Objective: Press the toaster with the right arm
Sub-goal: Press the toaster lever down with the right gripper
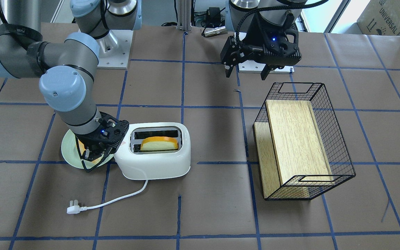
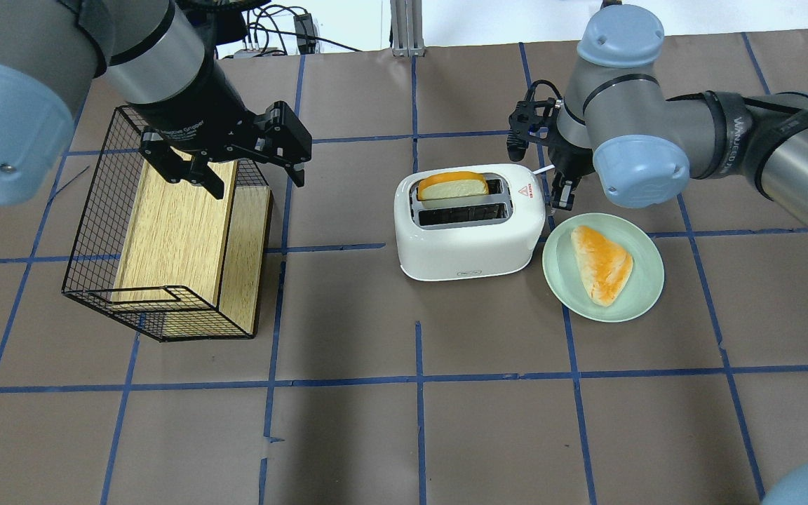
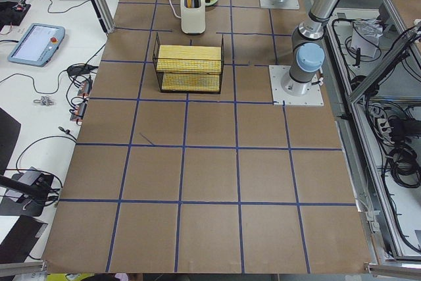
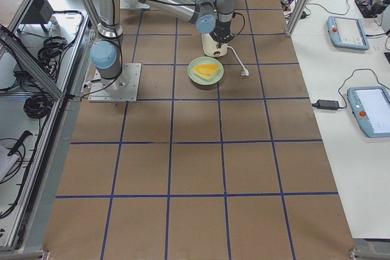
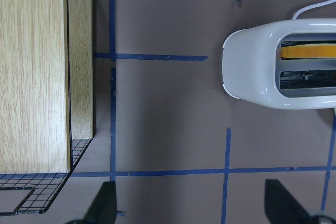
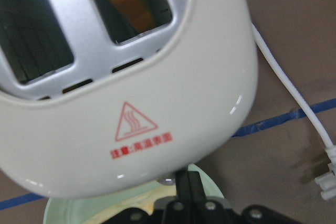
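Note:
The white toaster stands mid-table with a bread slice upright in its far slot. It also shows in the front view. My right gripper is shut and empty. It points down at the toaster's right end, beside the red triangle mark. In the right wrist view its closed fingers sit just off that end, near a bit of silver knob; I cannot tell whether they touch. My left gripper is open and empty, hanging over bare table to the right of the wire basket.
A pale green plate with a bread piece lies right of the toaster, under my right wrist. A black wire basket with a wooden box lies at the left. The toaster's cord and plug trail on its far side.

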Tool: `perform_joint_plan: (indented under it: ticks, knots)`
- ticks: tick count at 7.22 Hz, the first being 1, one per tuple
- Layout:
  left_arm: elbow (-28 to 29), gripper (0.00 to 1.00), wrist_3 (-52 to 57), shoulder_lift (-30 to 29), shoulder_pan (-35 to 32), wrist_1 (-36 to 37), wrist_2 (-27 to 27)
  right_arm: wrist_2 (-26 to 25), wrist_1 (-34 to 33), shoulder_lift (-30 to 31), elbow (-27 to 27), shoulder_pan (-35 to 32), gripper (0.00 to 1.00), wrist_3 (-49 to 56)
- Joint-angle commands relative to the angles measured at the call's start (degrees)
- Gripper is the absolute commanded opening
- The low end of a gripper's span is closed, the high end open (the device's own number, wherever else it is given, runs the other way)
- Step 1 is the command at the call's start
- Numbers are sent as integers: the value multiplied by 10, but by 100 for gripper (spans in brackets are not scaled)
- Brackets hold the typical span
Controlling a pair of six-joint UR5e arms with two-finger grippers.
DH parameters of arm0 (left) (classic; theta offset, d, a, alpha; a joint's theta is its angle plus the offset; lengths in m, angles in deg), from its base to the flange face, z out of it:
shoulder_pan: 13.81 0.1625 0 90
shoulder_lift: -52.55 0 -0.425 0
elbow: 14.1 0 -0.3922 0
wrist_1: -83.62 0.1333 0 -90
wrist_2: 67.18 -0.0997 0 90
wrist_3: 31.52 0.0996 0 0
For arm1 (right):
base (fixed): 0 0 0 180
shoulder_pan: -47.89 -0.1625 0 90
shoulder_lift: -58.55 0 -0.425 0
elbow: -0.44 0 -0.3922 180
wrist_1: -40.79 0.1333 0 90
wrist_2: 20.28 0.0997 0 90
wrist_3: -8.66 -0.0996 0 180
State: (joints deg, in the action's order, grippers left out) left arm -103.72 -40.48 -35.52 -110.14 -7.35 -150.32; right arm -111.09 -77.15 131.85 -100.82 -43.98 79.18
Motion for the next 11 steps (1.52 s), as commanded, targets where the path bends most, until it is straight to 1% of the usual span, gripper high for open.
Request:
perform_joint_plan:
  ticks: [1, 8, 10, 11]
  knots:
    - [0, 100, 0, 0, 0, 0, 0, 5, 0, -7, -1, -1, 2, 10]
    - [0, 100, 0, 0, 0, 0, 0, 7, -11, -14, -3, -1, 3, 15]
    - [0, 100, 0, 0, 0, 0, 0, 6, -32, -13, -17, -1, 3, 12]
    - [0, 100, 0, 0, 0, 0, 0, 5, -33, -13, -11, -1, 3, 11]
